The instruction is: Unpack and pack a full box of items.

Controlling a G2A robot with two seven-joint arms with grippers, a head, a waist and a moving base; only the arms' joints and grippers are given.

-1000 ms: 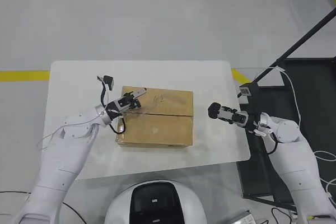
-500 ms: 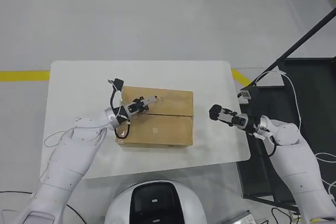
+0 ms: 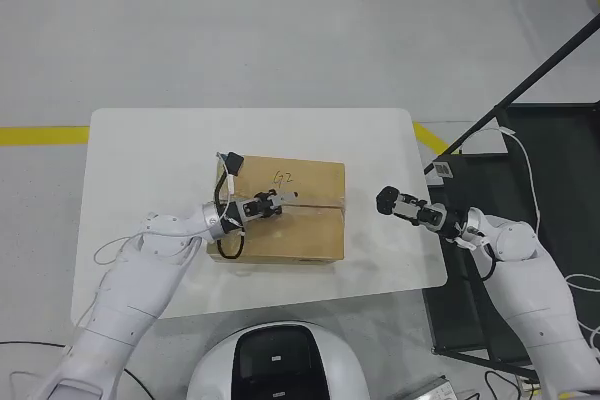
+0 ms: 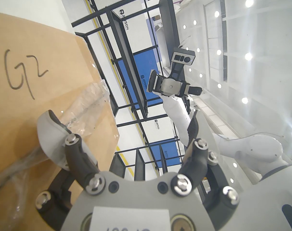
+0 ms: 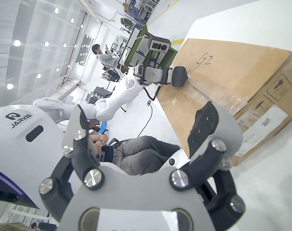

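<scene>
Over box top: left end effector splayed.

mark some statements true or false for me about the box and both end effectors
1. The cardboard box is closed, with clear tape along its top seam. True.
2. The left end effector is over the box's top, at the taped seam. True.
3. The right end effector is gripping a box flap. False: it is open, off to the side of the box above the table, holding nothing.
4. The left end effector is shut. False: its fingers are spread apart.
5. The box's top has a handwritten mark. True.
</scene>
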